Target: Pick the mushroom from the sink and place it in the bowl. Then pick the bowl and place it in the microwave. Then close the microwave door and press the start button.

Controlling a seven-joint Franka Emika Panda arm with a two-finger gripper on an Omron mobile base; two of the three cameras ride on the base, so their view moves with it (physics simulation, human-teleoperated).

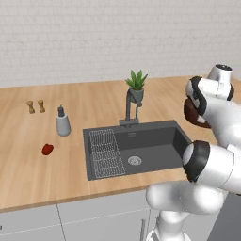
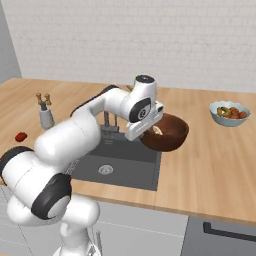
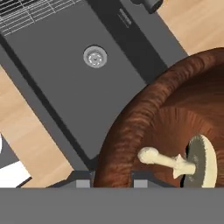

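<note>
My gripper (image 2: 150, 131) is shut on the near rim of the reddish-brown bowl (image 2: 167, 132), one fingertip inside and one outside; the hand view shows the gripper (image 3: 112, 181) straddling that rim. The bowl (image 3: 175, 109) hangs tilted over the counter at the right edge of the sink (image 2: 125, 160). The pale mushroom (image 3: 175, 162) lies on its side inside the bowl. In the left base view the bowl (image 1: 193, 115) is mostly hidden behind my arm, right of the dark sink (image 1: 150, 141). The microwave and its door are out of view.
A wire rack (image 1: 104, 153) sits in the sink's left part, with a faucet (image 1: 129, 110) and plant (image 1: 136, 84) behind. A soap dispenser (image 1: 62, 123), two shakers (image 1: 36, 107) and a red pepper (image 1: 47, 149) stand left. A fruit bowl (image 2: 230, 113) sits at the far right.
</note>
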